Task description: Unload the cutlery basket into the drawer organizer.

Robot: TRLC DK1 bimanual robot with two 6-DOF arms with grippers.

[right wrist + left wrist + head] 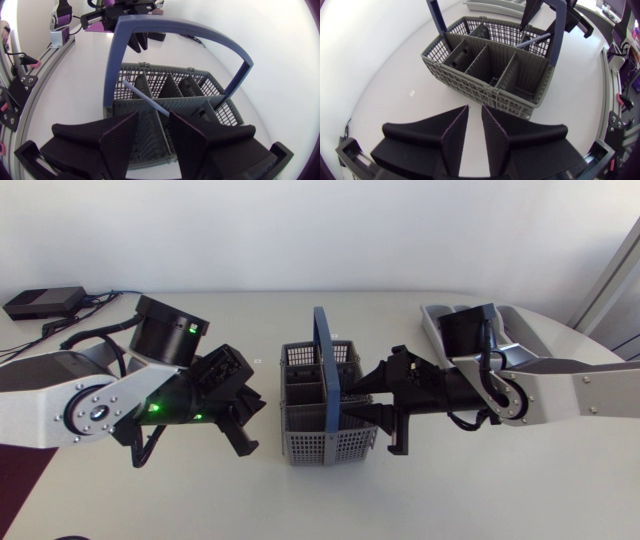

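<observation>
Between the parted black wedge jaws of the right gripper (pixel 154 120), a slim pale lilac rod-like utensil (pixel 146 99) is leaning in the grey plastic slotted cutlery basket (pixel 330 445). Its raised end is lying just ahead of the fingertips and its long axis is running slantwise back toward them, down across a divider toward the right finger's tip. The jaws are released: neither finger is touching the rod, and both are hanging over the near rim, just beside the basket's blue arched handle (pixel 322 360). The basket itself is standing upright in the middle of the pale bench (pixel 300 500), between the two arms. The left gripper (pixel 474 111) is waiting just outside the opposite wall with only a narrow gap between its fingers, grasping nothing, and the whole width of the basket is separating it from the rod. The right arm is therefore judged the nearer one. The grey drawer organizer (pixel 432 318) is lying behind that same arm, partly hidden by it. For the pick, the jaws are likely needing to drop a little and close across the rod's width, since a grip along its length would let it slide.
</observation>
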